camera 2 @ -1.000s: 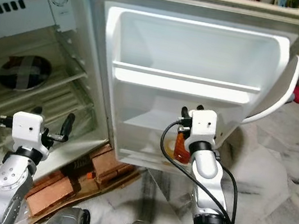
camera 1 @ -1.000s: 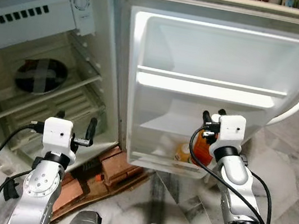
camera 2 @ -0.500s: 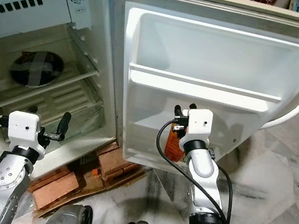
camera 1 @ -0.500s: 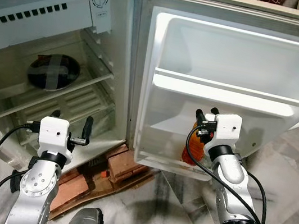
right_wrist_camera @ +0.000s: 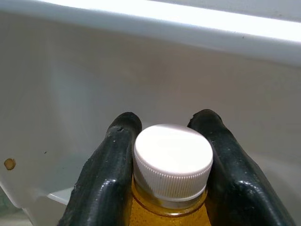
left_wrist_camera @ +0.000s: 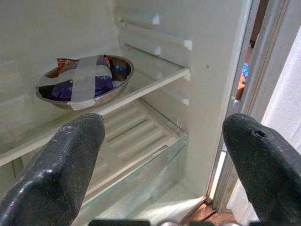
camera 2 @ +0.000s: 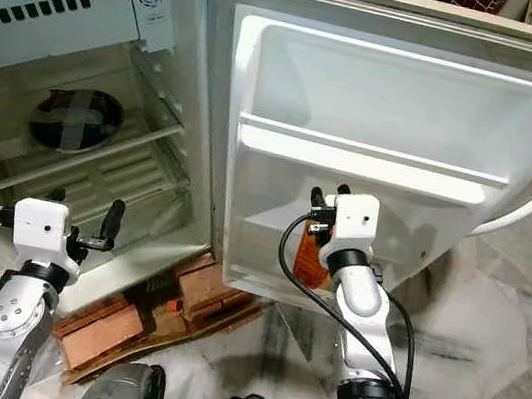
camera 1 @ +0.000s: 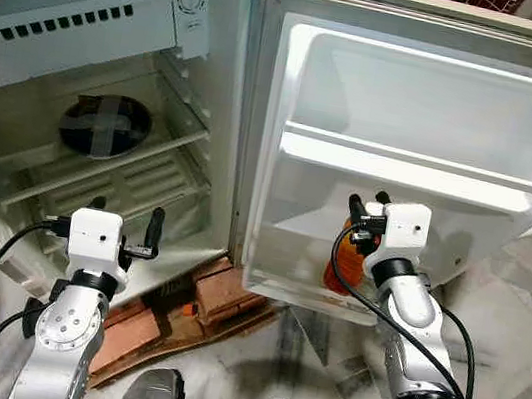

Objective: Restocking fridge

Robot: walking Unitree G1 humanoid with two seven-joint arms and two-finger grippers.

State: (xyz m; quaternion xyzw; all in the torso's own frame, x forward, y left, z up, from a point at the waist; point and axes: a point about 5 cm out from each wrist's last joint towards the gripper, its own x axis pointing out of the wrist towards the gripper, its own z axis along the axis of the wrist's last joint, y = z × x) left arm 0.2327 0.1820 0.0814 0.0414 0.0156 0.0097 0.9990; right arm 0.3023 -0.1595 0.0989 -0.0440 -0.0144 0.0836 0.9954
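At the far left stands the open fridge (camera 1: 86,60), and on its upper glass shelf (left_wrist_camera: 155,75) sits a metal bowl (left_wrist_camera: 87,80) with packets inside and a cross of grey tape over the top. Below it is a ribbed tray under a second glass shelf. The left gripper (camera 1: 123,225) is held in front of the lower part of the fridge, with its two black fingers (left_wrist_camera: 66,160) spread wide apart and nothing between them. On the floor (camera 1: 517,341) under the fridge, near its hinge side, lie some reddish bricks (camera 1: 221,294) on a piece of cardboard.

To the right is the open fridge door (camera 1: 412,111) with its white inner shelves. The right gripper (camera 1: 367,205) reaches into the lowest door shelf (camera 1: 292,290). Its fingers (right_wrist_camera: 113,160) are closed on both sides of the white cap of a bottle (right_wrist_camera: 171,188) with orange-yellow liquid. The bottle is upright inside this lowest door shelf, and it seems to rest on the shelf bottom, but the arm hides this part.
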